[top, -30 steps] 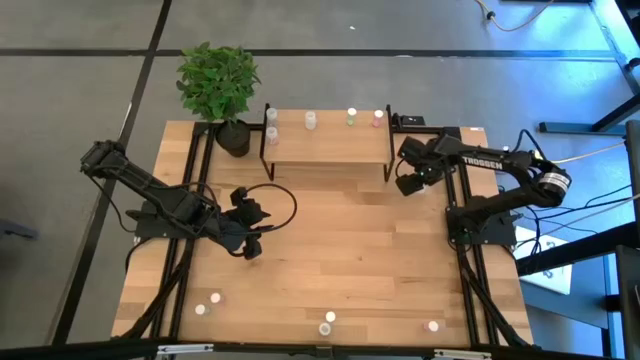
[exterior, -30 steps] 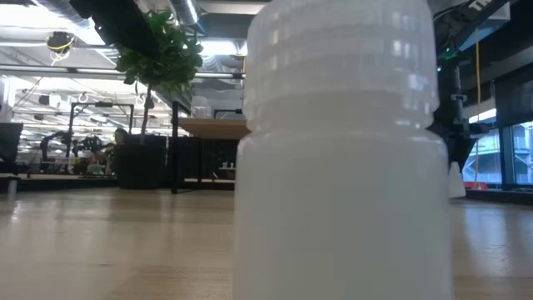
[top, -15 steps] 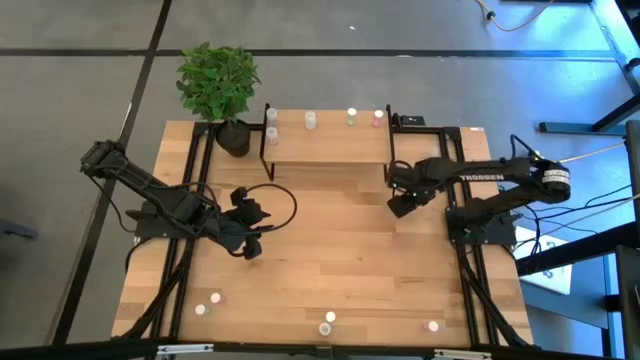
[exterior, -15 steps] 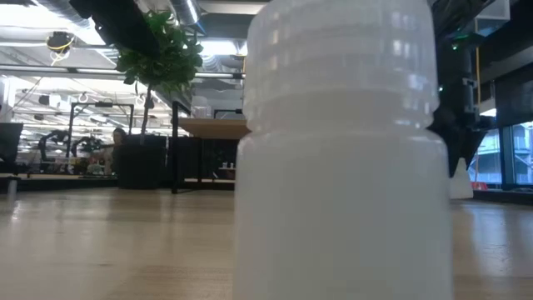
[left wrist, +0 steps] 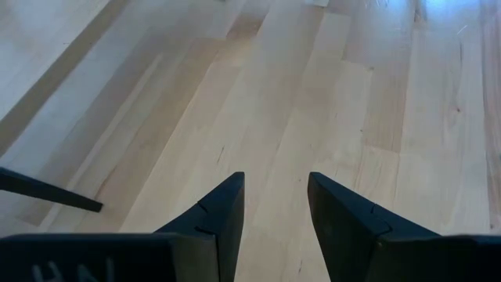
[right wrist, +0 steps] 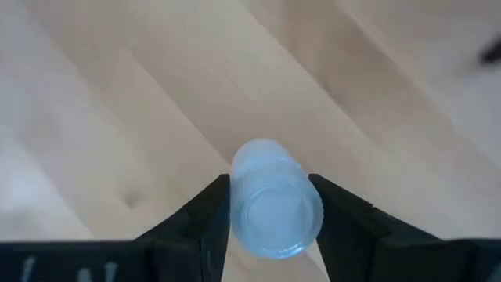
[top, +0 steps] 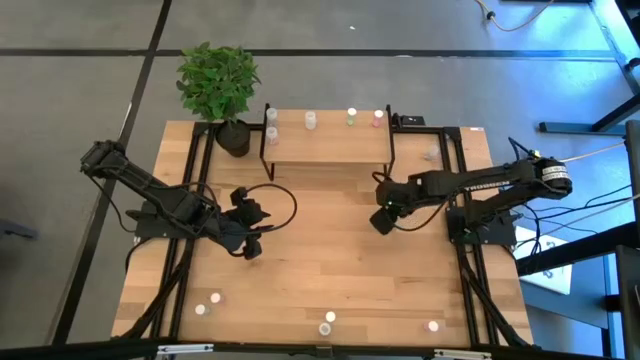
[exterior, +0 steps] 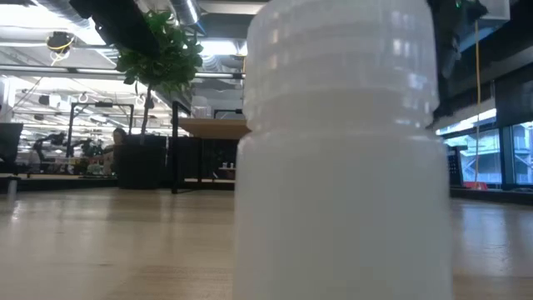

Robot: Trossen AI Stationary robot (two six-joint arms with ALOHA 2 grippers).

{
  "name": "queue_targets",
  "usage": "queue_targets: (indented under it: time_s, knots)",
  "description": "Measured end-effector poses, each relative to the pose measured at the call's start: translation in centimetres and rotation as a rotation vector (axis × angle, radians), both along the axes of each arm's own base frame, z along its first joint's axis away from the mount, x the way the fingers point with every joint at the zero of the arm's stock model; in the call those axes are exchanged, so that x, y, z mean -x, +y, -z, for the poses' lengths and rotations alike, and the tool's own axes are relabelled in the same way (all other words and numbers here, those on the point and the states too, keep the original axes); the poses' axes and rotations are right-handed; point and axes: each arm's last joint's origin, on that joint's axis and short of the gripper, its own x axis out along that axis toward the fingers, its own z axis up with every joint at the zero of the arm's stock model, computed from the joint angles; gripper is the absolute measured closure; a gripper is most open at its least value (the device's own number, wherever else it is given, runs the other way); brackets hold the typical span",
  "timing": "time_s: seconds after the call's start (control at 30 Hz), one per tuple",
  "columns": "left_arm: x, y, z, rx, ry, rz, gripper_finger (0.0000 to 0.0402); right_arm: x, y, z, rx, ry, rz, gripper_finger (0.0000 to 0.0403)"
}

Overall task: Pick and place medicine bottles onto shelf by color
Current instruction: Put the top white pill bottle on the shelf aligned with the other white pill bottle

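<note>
The shelf (top: pixel 328 142) stands at the table's far edge with several medicine bottles (top: pixel 310 120) on its board. More bottles (top: pixel 330 318) stand along the near edge, one right in front of the low camera (exterior: pixel 341 150). My right gripper (top: pixel 382 222) hangs over the table's middle right, in front of the shelf's right end, shut on a whitish bottle (right wrist: pixel 274 205). My left gripper (left wrist: pixel 275 205) stands open over bare wood at the table's left (top: pixel 252 248), nothing between its fingers. My right gripper pinches the bottle's round side wall (right wrist: pixel 235 205) between its two fingers, which point steeply down. One round end of the bottle faces the wrist camera. The bottle hangs clear of the tabletop, standing roughly along the fingers.
A potted plant (top: pixel 220 90) stands at the far left corner beside the shelf. Black frame rails (top: pixel 462 270) run along both sides of the table. A black cable loop (top: pixel 280 205) lies by the left gripper. Bare wood stretches across the table's middle (top: pixel 320 260).
My right gripper has swung from beside the shelf's right end toward the table's left and near edge, out over the middle right, rolling as it went. The left arm has kept still.
</note>
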Motion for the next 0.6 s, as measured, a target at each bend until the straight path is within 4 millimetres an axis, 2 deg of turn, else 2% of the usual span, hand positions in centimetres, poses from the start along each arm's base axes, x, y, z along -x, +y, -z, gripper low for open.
queue_targets:
  time_s: [0.23,0.4,0.6]
  knots:
    - [0.0,0.0,0.0,0.0,0.0,0.0,0.0266,-2.0,0.3,-3.7,0.098,-0.116,-0.137,0.0243]
    - [0.0,0.0,0.0,0.001,-0.003,-0.002,0.0266,-4.5,0.3,-4.6,0.147,-0.124,-0.24,0.0243]
    - [0.0,0.0,0.0,0.004,-0.006,-0.007,0.0266,-8.4,0.4,-4.8,0.198,-0.116,-0.403,0.0243]
